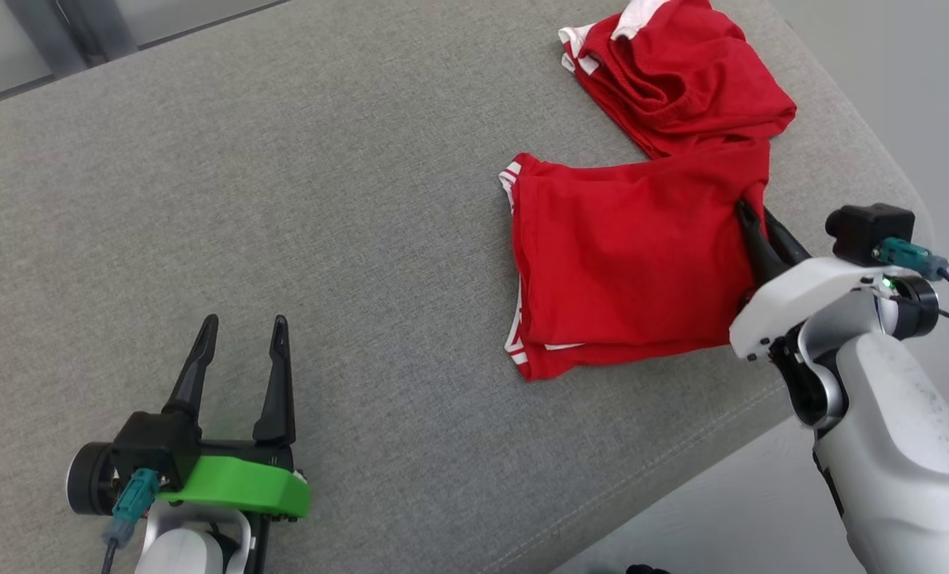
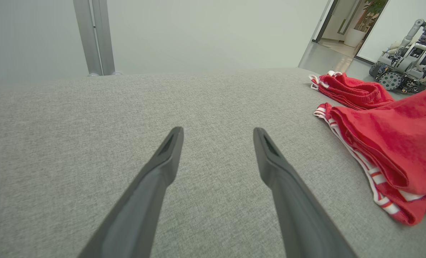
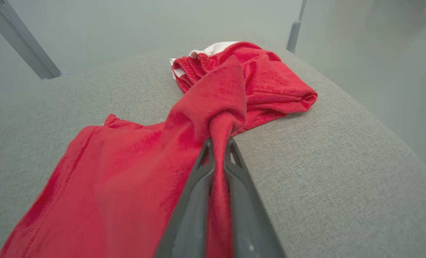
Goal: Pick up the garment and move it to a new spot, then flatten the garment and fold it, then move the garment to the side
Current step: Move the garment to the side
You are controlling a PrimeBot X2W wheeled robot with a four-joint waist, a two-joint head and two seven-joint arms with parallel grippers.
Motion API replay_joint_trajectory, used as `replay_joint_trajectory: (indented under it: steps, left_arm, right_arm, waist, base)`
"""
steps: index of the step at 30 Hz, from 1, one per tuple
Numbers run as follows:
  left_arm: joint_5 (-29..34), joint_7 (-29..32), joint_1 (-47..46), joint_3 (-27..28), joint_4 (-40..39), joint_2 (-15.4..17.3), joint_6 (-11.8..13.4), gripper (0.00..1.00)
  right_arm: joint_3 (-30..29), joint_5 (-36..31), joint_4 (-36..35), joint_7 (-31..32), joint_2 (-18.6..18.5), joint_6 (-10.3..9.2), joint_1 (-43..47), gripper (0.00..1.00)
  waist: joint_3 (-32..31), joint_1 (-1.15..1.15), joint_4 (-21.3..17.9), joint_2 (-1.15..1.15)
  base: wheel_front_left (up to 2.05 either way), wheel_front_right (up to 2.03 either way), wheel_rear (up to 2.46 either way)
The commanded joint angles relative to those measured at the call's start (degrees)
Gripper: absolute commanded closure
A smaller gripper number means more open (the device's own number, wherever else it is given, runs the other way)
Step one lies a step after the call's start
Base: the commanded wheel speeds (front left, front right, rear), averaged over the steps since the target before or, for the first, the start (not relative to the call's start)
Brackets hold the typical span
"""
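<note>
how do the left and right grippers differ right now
The left gripper stands open and empty; the right gripper is shut on a pinched fold of the red garment. The left is over bare grey cushion, the right at the garment's edge. The left has a green mount, the right a white housing. Both have two long dark fingers.

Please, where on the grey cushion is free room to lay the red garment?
Free: the wide cushion stretch between the left gripper and the garment, up to the far edge. Crowded: the right side, where the right gripper pinches it.
</note>
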Motion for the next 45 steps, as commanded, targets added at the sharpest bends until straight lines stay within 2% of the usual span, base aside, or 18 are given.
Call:
replay_joint_trajectory:
  steps: [1,6,11,19,24,32,37,38,40,41,45]
  left_arm:
    - [-0.09,0.03,-0.89,0.14,-0.21,0.61,0.16,0.0]
    - [-0.31,-0.27,-0.86,-0.16,-0.48,0.28,0.54,0.0]
    - [-0.63,-0.58,-1.47,-0.79,-0.63,-0.19,0.34,0.0]
    - [-0.98,-1.13,-1.66,-1.9,-0.91,-0.9,0.5,0.0]
    - [-0.91,-1.35,-2.23,-2.62,-1.28,-1.25,0.43,0.0]
    - [-0.32,-1.61,-2.91,-3.68,-1.89,-1.29,0.21,0.0]
    - [0.2,-1.57,-3.37,-4.09,-2.42,-0.68,0.3,0.0]
    - [0.32,-1.45,-3.46,-4.15,-2.59,-0.51,0.35,0.0]
    - [0.6,-1.16,-3.76,-4.27,-3.03,-0.26,0.41,0.0]
    - [0.66,-1.09,-3.86,-4.33,-3.18,-0.16,0.39,0.0]
    - [0.81,-0.85,-4.08,-4.57,-3.82,0.22,0.55,0.0]
  right_arm:
    - [0.4,-0.43,0.24,-0.12,0.23,-0.07,-2.07,1.0]
    - [1.06,-1.76,2.73,-0.58,-0.15,-0.07,-8.33,1.0]
    - [0.4,-4.03,7.29,-0.67,-2.53,-0.07,-15.04,1.0]
    - [-2.58,-7.16,15.01,-1.3,-8.33,-0.07,-21.56,1.0]
    - [-5.57,-9.45,19.09,-2.06,-13.18,-0.07,-23.79,1.0]
    - [-12.26,-13.68,24.51,-1.49,-20.56,-0.07,-25.86,1.0]
    - [-15.57,-17.49,27.04,-1.36,-23.21,-0.07,-26.88,1.0]
    - [-16.43,-18.25,27.84,-1.15,-23.68,-0.07,-27.22,0.87]
    - [-18.81,-20.62,28.91,-1.83,-24.59,-0.08,-28.03,0.41]
    - [-19.83,-21.85,29.3,-2.21,-24.87,-0.08,-28.21,0.0]
    - [-25.75,-28.54,29.81,-4.93,-24.96,-0.08,-28.25,0.0]
  waist:
    - [0.21,0.0,0.51,0.0]
    - [0.16,0.0,3.04,0.0]
    - [0.32,0.0,6.75,0.0]
    - [1.23,0.0,12.59,0.0]
    - [2.48,0.0,16.22,0.0]
    - [5.87,0.0,20.74,0.0]
    - [8.41,0.0,22.43,0.0]
    - [8.95,0.0,22.62,0.0]
    - [9.88,0.0,22.93,0.0]
    - [10.21,0.0,23.07,0.0]
    - [11.04,0.0,23.51,0.0]
  base:
    - [0.0,0.0,0.0]
    - [0.0,0.0,0.0]
    - [0.0,0.0,0.0]
    - [0.0,0.0,0.0]
    - [0.0,0.0,0.0]
    - [0.0,0.0,0.0]
    - [0.0,0.0,0.0]
    - [0.0,0.0,0.0]
    - [0.0,0.0,0.0]
    - [0.0,0.0,0.0]
    - [0.0,0.0,0.0]
